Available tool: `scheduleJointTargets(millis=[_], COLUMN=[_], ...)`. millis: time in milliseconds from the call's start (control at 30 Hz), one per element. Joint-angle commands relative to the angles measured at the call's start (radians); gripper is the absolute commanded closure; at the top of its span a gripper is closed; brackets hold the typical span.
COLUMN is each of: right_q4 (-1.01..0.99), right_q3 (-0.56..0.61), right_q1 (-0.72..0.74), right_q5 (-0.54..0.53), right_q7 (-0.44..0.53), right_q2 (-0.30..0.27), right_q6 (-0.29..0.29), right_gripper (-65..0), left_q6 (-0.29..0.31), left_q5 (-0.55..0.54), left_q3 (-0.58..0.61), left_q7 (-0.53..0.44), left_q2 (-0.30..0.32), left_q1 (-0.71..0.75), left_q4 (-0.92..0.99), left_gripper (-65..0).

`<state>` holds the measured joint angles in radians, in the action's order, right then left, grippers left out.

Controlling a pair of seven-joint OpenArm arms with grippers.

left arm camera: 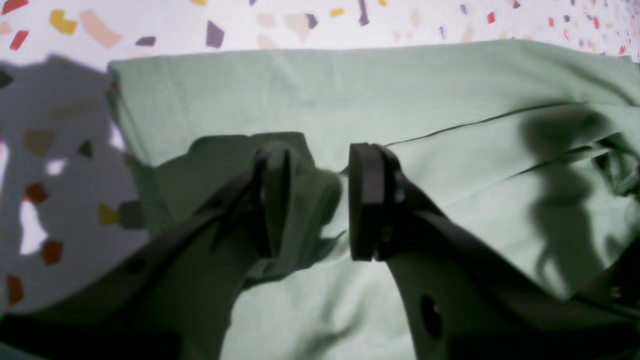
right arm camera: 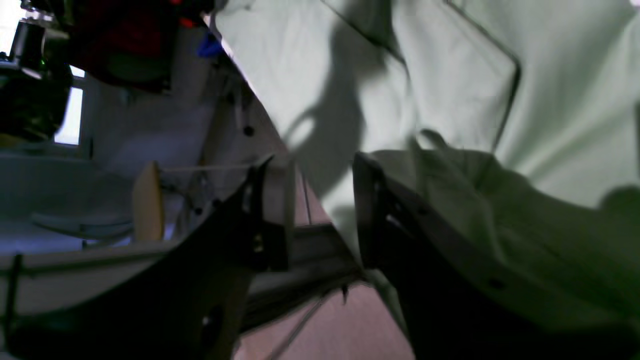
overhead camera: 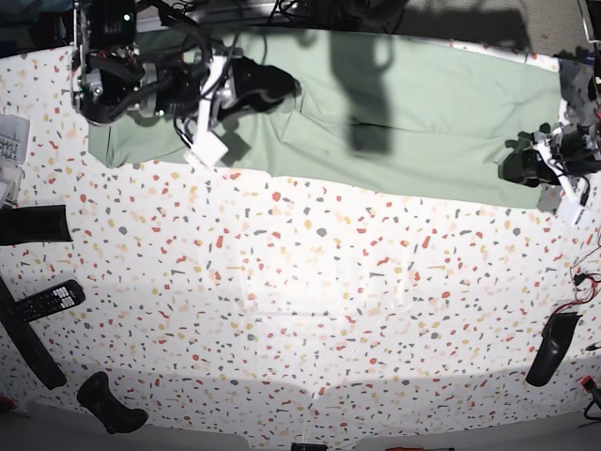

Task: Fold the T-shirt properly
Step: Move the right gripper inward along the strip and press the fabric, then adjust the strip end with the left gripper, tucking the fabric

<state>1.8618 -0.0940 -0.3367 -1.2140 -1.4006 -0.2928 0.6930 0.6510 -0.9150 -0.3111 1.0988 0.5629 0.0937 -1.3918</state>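
From the base view I see the T-shirt [overhead camera: 413, 113] laid flat as a long green band along the far edge of the terrazzo desk [overhead camera: 310, 282], spanning nearly the full width. The left gripper [overhead camera: 515, 165] sits at that view's right end of the cloth, the right gripper [overhead camera: 272, 86] over the cloth toward the left end. Jaw detail isn't readable at this range.

Left wrist view fills that in: left gripper [left arm camera: 320, 200] has its jaws parted, w/ a bunched fold of the T-shirt [left arm camera: 400, 90] lying beneath them. The cloth touches neither pad, so it's not clamped. This view also shows a folded edge running across the shirt and bare desk [left arm camera: 350, 20] beyond the cloth's far edge, plus the gripper's shadow on the desk to the left.

Right wrist view: right gripper [right arm camera: 320, 210] jaws stand apart w/ nothing between them; gap shows background and part of the T-shirt beyond the fingers. A crumpled part of the T-shirt [right arm camera: 550, 100] lies against the outer side of the right-hand finger [right arm camera: 367, 210], not between the pads. Seams of a folded layer are visible here, not resolved in the base view. Camera is tilted; room clutter shows at left.

Only the base view shows the desk's near side: a remote control [overhead camera: 52, 299] at left, dark objects near it, another dark object [overhead camera: 549, 349] at right. I can't ID these.
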Motion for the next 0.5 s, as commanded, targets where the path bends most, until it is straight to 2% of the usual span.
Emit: scheduleJointTargets(millis=[0, 133, 233, 367, 467], right_q4=[0.018, 0.018, 0.018, 0.018, 0.018], right_q3=[-0.003, -0.003, -0.003, -0.004, -0.004], right_q1=[-0.013, -0.069, -0.1, -0.109, -0.109], right_q5=[-0.024, -0.024, -0.025, -0.034, -0.063], right_q7=[0.004, 0.004, 0.004, 0.004, 0.004], right_q2=[-0.017, -0.056, -0.087, -0.106, -0.106], right_q6=[0.005, 0.005, 0.005, 0.005, 0.005], right_gripper=[-19.5, -19.5, -19.5, -19.5, -19.4], left_q6=[0.001, 0.0, 0.0, 0.006, 0.047], left_q5=[-0.005, 0.097, 0.121, -0.012, -0.144], left_q3=[-0.011, -0.011, -0.011, -0.011, -0.011], left_q7=[-0.019, -0.014, 0.071, 0.136, 0.135], left_q2=[0.022, 0.023, 0.026, 0.057, 0.091], left_q1=[-0.01, -0.01, -0.01, -0.008, -0.008], left_q4=[-0.016, -0.016, -0.016, -0.018, -0.018], left_gripper=[-18.8, -18.8, -18.8, -18.7, -18.7])
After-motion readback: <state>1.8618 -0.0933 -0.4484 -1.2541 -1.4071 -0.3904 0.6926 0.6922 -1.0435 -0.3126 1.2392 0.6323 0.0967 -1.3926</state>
